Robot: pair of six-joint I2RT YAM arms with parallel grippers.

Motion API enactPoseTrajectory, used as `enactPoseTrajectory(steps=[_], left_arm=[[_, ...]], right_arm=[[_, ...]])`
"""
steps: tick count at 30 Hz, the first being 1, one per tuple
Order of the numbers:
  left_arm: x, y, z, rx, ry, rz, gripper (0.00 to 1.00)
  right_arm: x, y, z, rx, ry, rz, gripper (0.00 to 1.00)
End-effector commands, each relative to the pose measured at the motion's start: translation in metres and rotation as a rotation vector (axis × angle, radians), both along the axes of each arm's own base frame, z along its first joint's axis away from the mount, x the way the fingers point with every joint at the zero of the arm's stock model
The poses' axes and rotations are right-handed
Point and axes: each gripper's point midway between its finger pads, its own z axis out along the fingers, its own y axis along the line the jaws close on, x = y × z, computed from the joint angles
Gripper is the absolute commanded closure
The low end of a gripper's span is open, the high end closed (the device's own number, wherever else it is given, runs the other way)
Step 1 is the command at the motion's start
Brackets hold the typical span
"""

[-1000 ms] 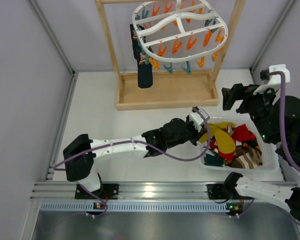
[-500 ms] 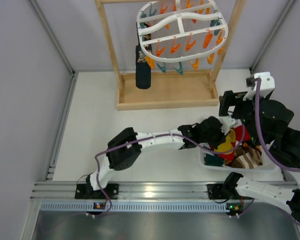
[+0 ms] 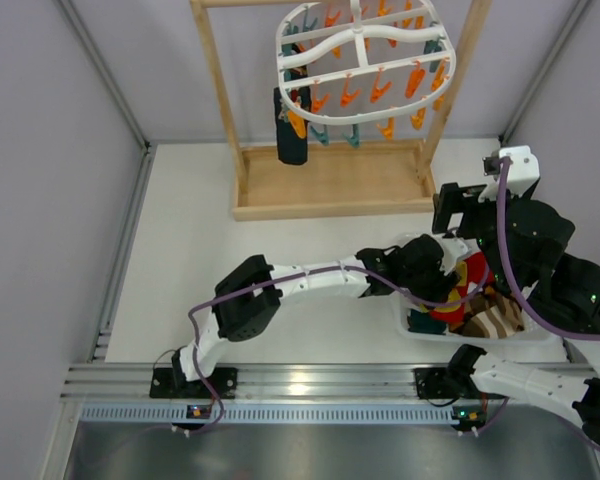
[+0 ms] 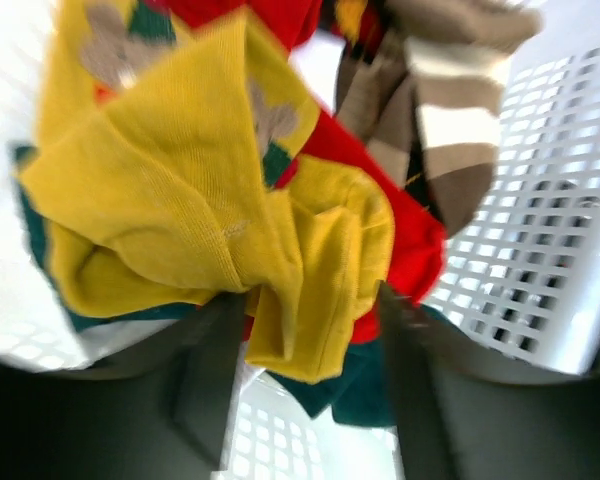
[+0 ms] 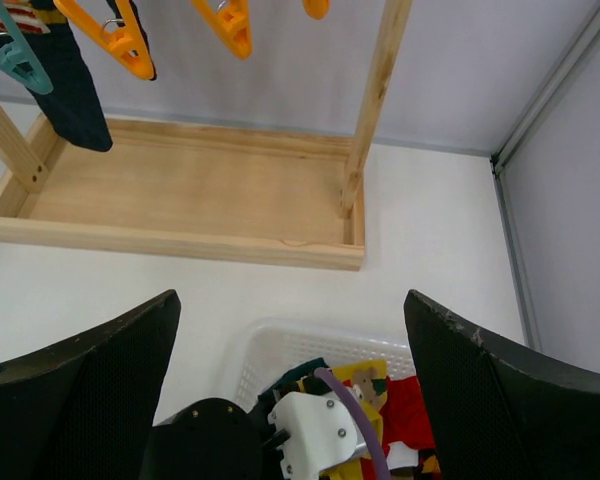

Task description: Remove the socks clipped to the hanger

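Left wrist view showed the left gripper [image 4: 305,300] spread wide over a yellow sock [image 4: 180,200] lying in the basket [image 4: 540,200]; its best move was to close on the fabric. Above, the right gripper [image 5: 290,300] gaped wide too. One dark sock [image 3: 291,135] hung clipped on the hanger [image 3: 364,48]. No writing was legible

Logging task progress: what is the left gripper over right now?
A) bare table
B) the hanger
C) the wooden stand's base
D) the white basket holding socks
D: the left wrist view shows the left gripper right above a yellow sock, with the white basket lattice wall beside it.
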Motion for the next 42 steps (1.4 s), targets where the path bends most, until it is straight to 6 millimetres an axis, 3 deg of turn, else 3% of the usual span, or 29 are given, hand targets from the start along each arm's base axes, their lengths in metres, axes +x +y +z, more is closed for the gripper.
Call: enactPoseTrajectory(steps=[1,2,6,7,8,9,10,11,12,13,14,15,16,18,23,24,25,27,28,29,31,32,33,34,36,38,39,41,42], left_arm=[[-0.002,0.0,0.092,-0.158,-0.063,-0.003,0.37],[-0.002,0.001,0.096,-0.163,-0.068,-0.002,0.3],[-0.001,0.01,0.109,-0.172,-0.088,0.017,0.17],[0.001,0.016,0.105,-0.156,-0.093,0.034,0.15],[0.012,0.026,0.115,-0.156,-0.136,0.103,0.12],[0.017,0.033,0.117,-0.148,-0.151,0.138,0.03],[0.02,0.045,0.106,-0.116,-0.159,0.171,0.01],[0.024,0.056,0.12,-0.129,-0.182,0.211,0.01],[0.034,0.068,0.121,-0.12,-0.197,0.269,0.01],[0.038,0.082,0.108,-0.085,-0.2,0.297,0.01],[0.042,0.092,0.111,-0.083,-0.212,0.327,0.01],[0.05,0.11,0.128,-0.098,-0.253,0.396,0.01],[0.049,0.123,0.122,-0.077,-0.26,0.417,0.01],[0.051,0.142,0.14,-0.098,-0.295,0.457,0.01],[0.072,0.198,0.136,-0.072,-0.333,0.618,0.01],[0.08,0.205,0.139,-0.108,-0.316,0.657,0.01],[0.096,0.228,0.132,-0.112,-0.302,0.702,0.01],[0.107,0.239,0.126,-0.167,-0.236,0.684,0.01],[0.13,0.261,0.119,-0.197,-0.236,0.738,0.01],[0.129,0.259,0.124,-0.259,-0.208,0.678,0.01],[0.159,0.292,0.122,-0.341,-0.223,0.731,0.01],[0.161,0.293,0.122,-0.382,-0.206,0.689,0.01],[0.174,0.312,0.115,-0.413,-0.19,0.691,0.01],[0.184,0.316,0.128,-0.481,-0.218,0.662,0.01],[0.21,0.337,0.125,-0.499,-0.231,0.687,0.01],[0.225,0.343,0.135,-0.547,-0.291,0.652,0.01],[0.236,0.349,0.126,-0.546,-0.287,0.635,0.01],[0.249,0.354,0.136,-0.583,-0.35,0.607,0.01],[0.259,0.355,0.131,-0.582,-0.348,0.572,0.01]], right_arm=[[0.003,0.001,0.015,0.055,-0.041,-0.014,0.11],[0.004,0.0,0.015,0.053,-0.041,-0.017,0.11],[0.004,0.0,0.017,0.053,-0.043,-0.023,0.11],[0.004,-0.001,0.018,0.054,-0.045,-0.026,0.11],[0.004,-0.002,0.018,0.053,-0.046,-0.027,0.11],[0.004,-0.003,0.021,0.061,-0.052,-0.03,0.11],[0.003,-0.004,0.023,0.067,-0.057,-0.032,0.11],[0.003,-0.004,0.027,0.079,-0.069,-0.032,0.11],[0.001,-0.006,0.032,0.093,-0.082,-0.03,0.11],[0.001,-0.007,0.035,0.101,-0.093,-0.031,0.11],[0.001,-0.007,0.037,0.107,-0.1,-0.028,0.11],[0.0,-0.006,0.043,0.123,-0.114,-0.02,0.11],[0.001,-0.005,0.044,0.127,-0.117,-0.017,0.11],[0.002,-0.001,0.042,0.129,-0.115,-0.011,0.1],[0.005,0.008,0.033,0.148,-0.104,0.01,0.09],[0.006,0.009,0.028,0.147,-0.101,0.013,0.08],[0.006,0.009,0.028,0.162,-0.107,0.011,0.08],[0.006,0.01,0.023,0.168,-0.108,0.016,0.07],[0.005,0.011,0.023,0.174,-0.109,0.022,0.07],[0.005,0.011,0.023,0.179,-0.112,0.025,0.07],[0.004,0.012,0.022,0.179,-0.109,0.036,0.07],[0.004,0.013,0.021,0.177,-0.105,0.039,0.06],[0.002,0.012,0.021,0.175,-0.107,0.044,0.06],[0.002,0.012,0.021,0.171,-0.108,0.047,0.05],[-0.001,0.009,0.022,0.177,-0.12,0.049,0.04],[-0.003,0.007,0.021,0.183,-0.129,0.05,0.03],[-0.004,0.007,0.021,0.188,-0.132,0.058,0.03],[-0.004,0.009,0.019,0.184,-0.126,0.067,0.03],[-0.004,0.012,0.016,0.175,-0.117,0.082,0.03]])
